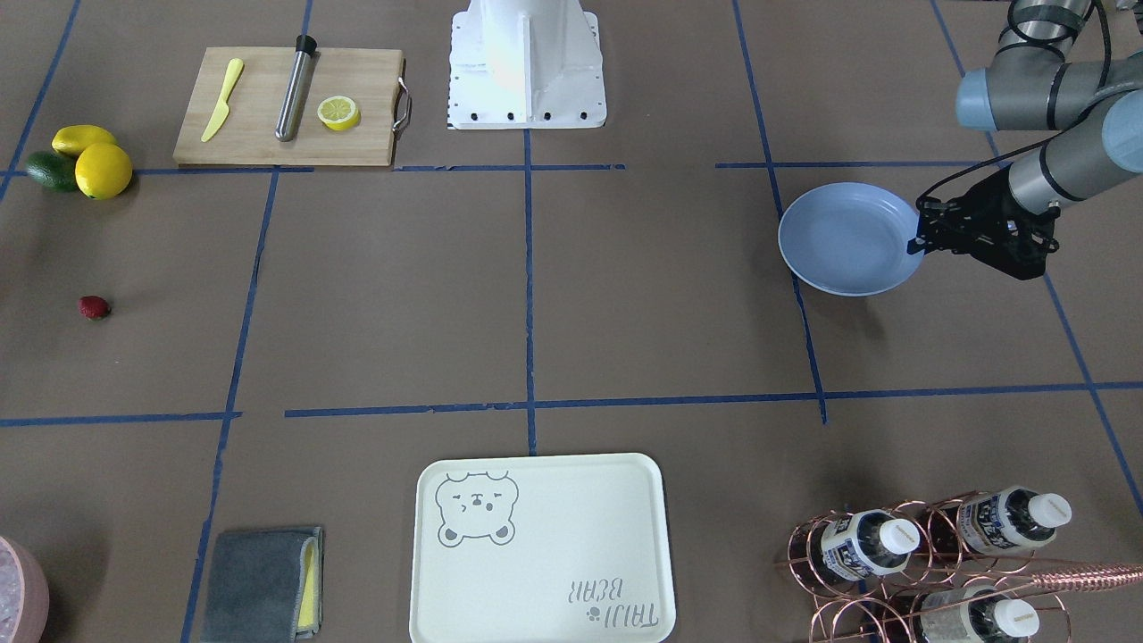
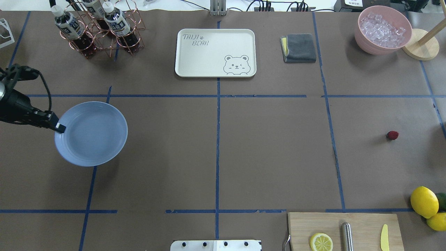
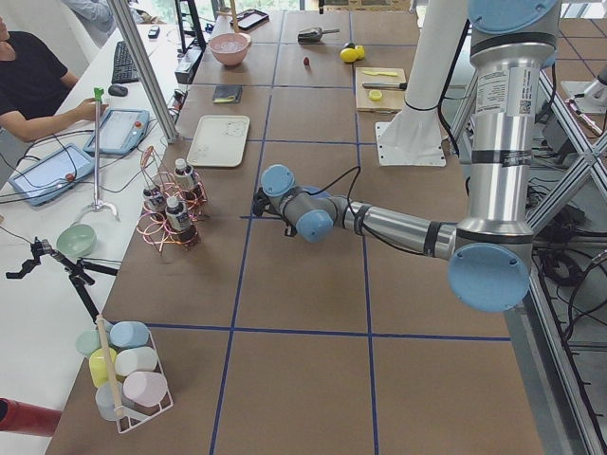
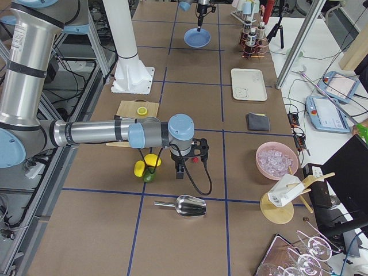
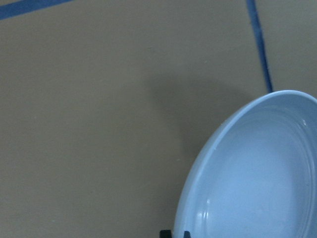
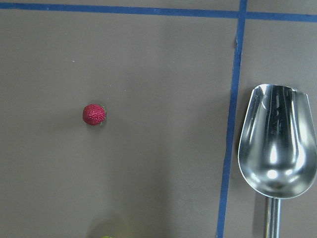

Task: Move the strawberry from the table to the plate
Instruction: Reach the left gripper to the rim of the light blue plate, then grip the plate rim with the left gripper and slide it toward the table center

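As I read it, none of the pick is done yet. The strawberry (image 2: pixel 392 135) lies alone on the table (image 2: pixel 271 157), out at 3 o'clock in the overhead view, and no gripper touches it. The plate (image 2: pixel 94 134) sits far across at 9 o'clock. My left gripper (image 2: pixel 60 128) has its jaws pinched on the plate's rim, at the plate's own 9 o'clock. The right gripper (image 4: pixel 181 169) hangs near the berry and its jaws are spread. Its wrist view puts the strawberry at 9 o'clock of centre. Grasp, carry and release all remain, with berry and plate well apart.

Around the berry, a metal scoop (image 6: pixel 277 144) lies at 3 o'clock of it in the right wrist view, well apart. Two lemons (image 2: pixel 424 201) and an avocado (image 2: pixel 441 200) sit toward 5 o'clock overhead. I judge none of these blocks a descent. The cutting board (image 2: pixel 366 223) at 5 o'clock and the bear-printed tray (image 2: pixel 216 35) at 12 o'clock lie off the line from berry to plate.
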Robot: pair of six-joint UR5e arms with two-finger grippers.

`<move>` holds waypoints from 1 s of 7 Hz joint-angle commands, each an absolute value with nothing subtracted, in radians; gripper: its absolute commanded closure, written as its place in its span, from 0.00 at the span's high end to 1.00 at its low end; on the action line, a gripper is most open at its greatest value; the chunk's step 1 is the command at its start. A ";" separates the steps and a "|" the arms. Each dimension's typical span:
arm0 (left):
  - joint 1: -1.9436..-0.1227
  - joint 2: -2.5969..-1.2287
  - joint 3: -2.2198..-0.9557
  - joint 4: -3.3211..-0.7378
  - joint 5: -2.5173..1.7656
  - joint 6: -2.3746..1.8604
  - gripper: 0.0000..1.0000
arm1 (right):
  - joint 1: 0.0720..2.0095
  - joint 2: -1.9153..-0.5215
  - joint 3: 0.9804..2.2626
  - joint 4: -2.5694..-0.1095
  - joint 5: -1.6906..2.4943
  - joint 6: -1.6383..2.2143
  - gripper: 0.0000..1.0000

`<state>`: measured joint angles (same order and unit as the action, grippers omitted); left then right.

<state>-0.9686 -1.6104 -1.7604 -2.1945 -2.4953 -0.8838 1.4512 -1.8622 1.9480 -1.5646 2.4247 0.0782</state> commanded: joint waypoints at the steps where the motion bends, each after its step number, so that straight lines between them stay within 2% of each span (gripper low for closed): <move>1: -0.782 -1.729 -1.738 -2.454 -2.426 -1.343 0.00 | 1.451 -1.862 1.945 -1.566 2.425 0.078 1.00; 3: -0.567 -1.909 -1.669 -2.450 -2.171 -1.538 0.00 | 1.451 -1.861 1.942 -1.566 2.425 0.078 1.00; 4: -0.520 -1.984 -1.604 -2.439 -2.131 -1.549 0.00 | 1.451 -1.862 1.941 -1.566 2.425 0.078 1.00; 5: -0.490 -2.035 -1.567 -2.384 -2.065 -1.560 0.00 | 1.451 -1.862 1.940 -1.566 2.425 0.078 1.00; 7: -0.480 -2.042 -1.557 -2.352 -2.056 -1.560 0.00 | 1.451 -1.861 1.942 -1.566 2.427 0.078 1.00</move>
<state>-0.4904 -2.0290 -1.5720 -2.3685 -2.0694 -1.5571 1.4512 -1.8613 1.9408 -1.5662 2.4256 0.0782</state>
